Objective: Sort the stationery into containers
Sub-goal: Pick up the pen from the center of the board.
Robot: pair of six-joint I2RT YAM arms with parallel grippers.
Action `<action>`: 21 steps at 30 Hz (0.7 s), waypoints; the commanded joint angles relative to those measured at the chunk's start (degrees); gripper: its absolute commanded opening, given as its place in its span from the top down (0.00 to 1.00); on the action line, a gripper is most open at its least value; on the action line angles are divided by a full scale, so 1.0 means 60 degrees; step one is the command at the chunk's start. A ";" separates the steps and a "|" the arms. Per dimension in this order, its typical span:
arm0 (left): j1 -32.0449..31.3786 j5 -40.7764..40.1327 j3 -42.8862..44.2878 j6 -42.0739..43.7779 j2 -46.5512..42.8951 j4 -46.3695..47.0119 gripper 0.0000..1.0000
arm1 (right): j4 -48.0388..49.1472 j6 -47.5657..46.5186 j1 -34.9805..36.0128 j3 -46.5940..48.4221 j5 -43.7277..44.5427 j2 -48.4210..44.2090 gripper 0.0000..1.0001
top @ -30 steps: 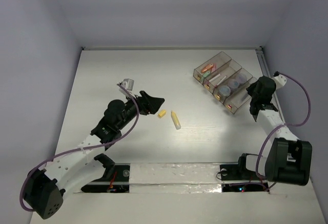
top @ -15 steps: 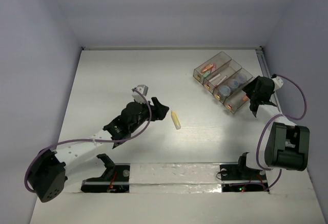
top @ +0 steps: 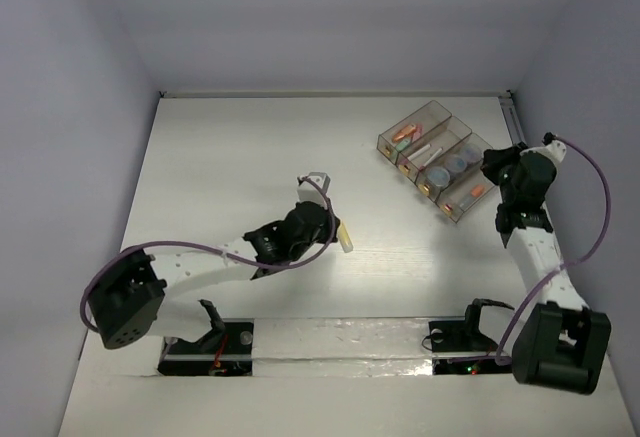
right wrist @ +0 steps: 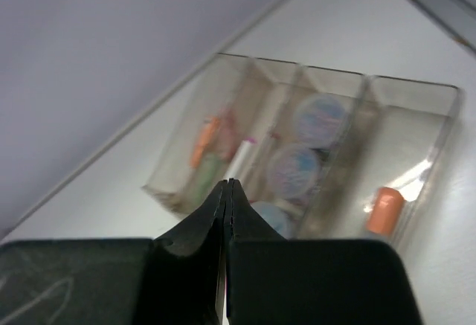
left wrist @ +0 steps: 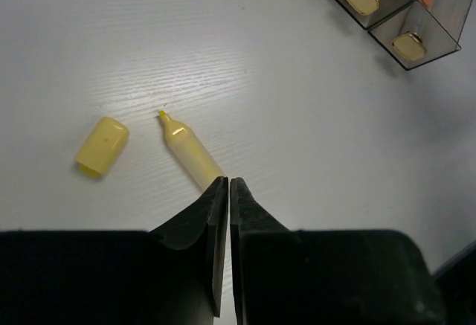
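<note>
Left claw (left wrist: 227, 184): pinched closed, empty, tips well above the worktop, where the uncapped yellow marker (left wrist: 190, 150) lies. Yellow cap (left wrist: 102, 145): loose, just beside it. Right claw (right wrist: 227, 185): closed, empty, facing the smoky bins (right wrist: 413, 91), which hold round tins (right wrist: 294, 169) and an orange marker (right wrist: 384, 210).

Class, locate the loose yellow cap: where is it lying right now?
In the left wrist view, the yellow cap lies on the table, left of the uncapped yellow marker and apart from it.
</note>
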 commanded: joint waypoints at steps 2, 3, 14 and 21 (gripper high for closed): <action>-0.0370 -0.1217 0.0799 -0.0284 0.0817 -0.0618 1.00 | 0.0577 0.0094 0.0562 -0.0338 -0.3121 -0.1098 1.00; -0.0370 -0.1248 0.0945 -0.0357 0.0980 -0.0662 1.00 | 0.0562 0.0152 0.0752 -0.0397 -0.3404 -0.1202 1.00; -0.0750 -0.2155 0.2629 -0.1559 0.3352 -0.2417 0.72 | 0.0299 0.0197 0.2351 -0.1364 -0.5470 -0.2448 0.89; -0.0839 -0.2390 0.3684 -0.2145 0.4364 -0.3488 0.61 | 0.0050 0.0124 0.3154 -0.1306 -0.5795 -0.2873 0.66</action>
